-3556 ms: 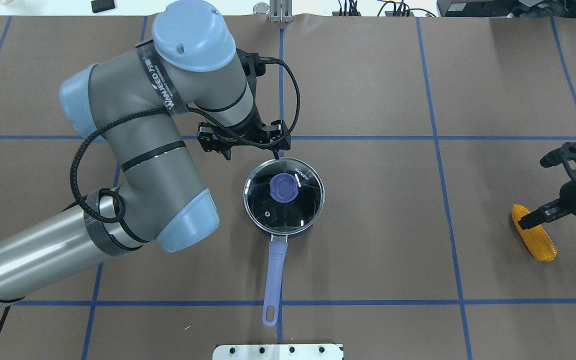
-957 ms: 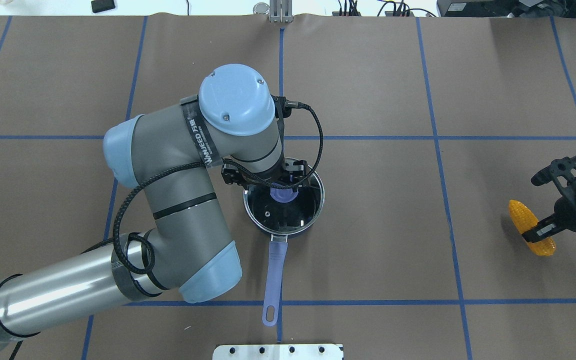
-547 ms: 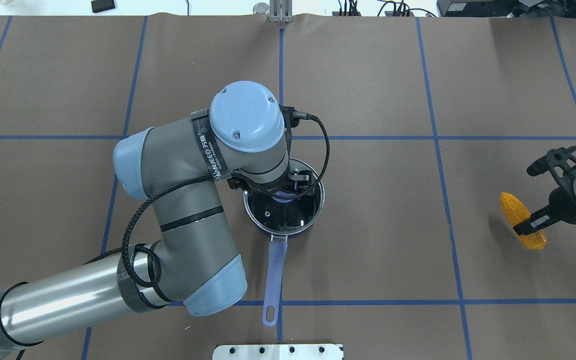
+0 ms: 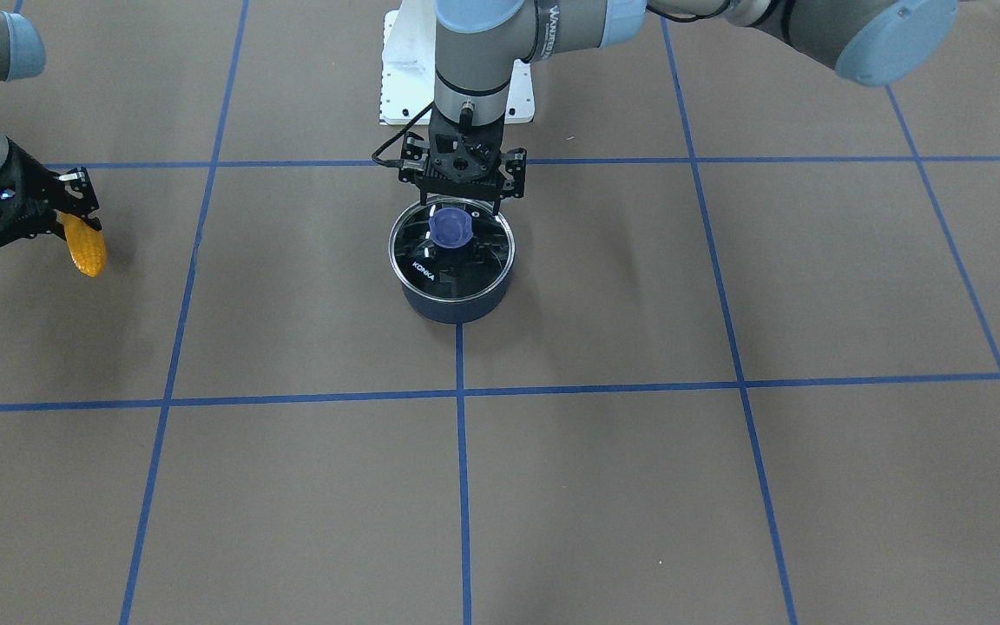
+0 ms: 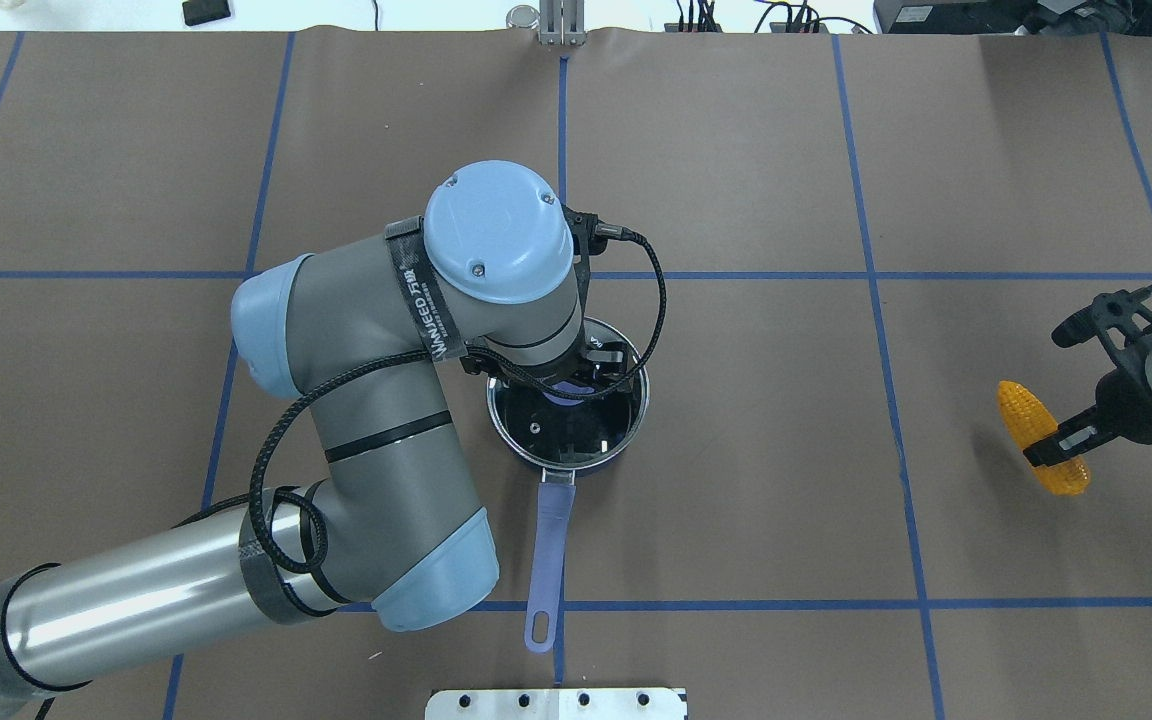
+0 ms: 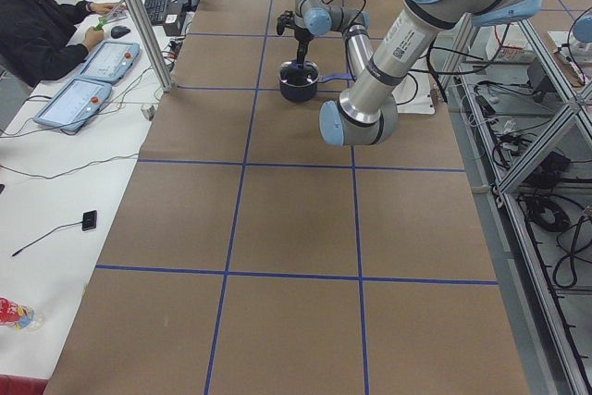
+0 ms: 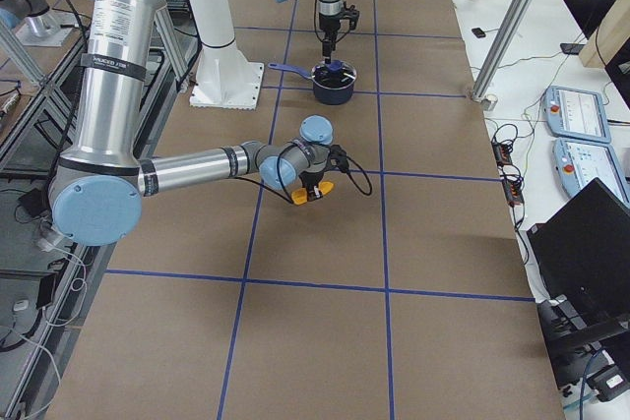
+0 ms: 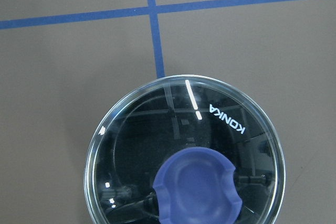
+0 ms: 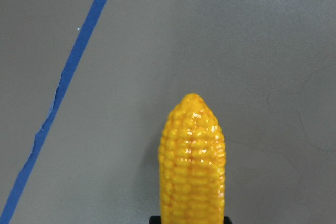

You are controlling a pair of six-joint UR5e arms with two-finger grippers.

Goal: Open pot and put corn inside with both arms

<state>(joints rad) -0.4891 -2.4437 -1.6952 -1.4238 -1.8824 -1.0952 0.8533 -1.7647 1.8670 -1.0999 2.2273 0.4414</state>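
The dark navy pot (image 4: pixel 452 305) stands mid-table with its purple-blue handle (image 5: pixel 548 545) toward the robot. The clear glass KONKA lid (image 4: pixel 424 265) sits on the pot, with its purple knob (image 4: pixel 450 227) in the middle. My left gripper (image 4: pixel 463 203) hangs just over the lid above the knob, jaws spread wide, holding nothing. The left wrist view shows the lid (image 8: pixel 226 121) and knob (image 8: pixel 197 188) close below, with no fingers in view. My right gripper (image 5: pixel 1056 447) is shut on the orange-yellow corn (image 5: pixel 1034 430) across its middle, lifted off the table far to the right. The corn's tapered tip shows in the right wrist view (image 9: pixel 192 156).
A white base plate (image 5: pixel 556 703) lies at the table's near edge behind the pot handle. Blue tape lines grid the brown table cover (image 5: pixel 766 450). An operator (image 6: pixel 37 34) sits at a side desk with control pads.
My left arm has swung from beyond the pot to over the lid and come lower above the knob. My right gripper has lifted the corn and carried it slightly toward the pot.
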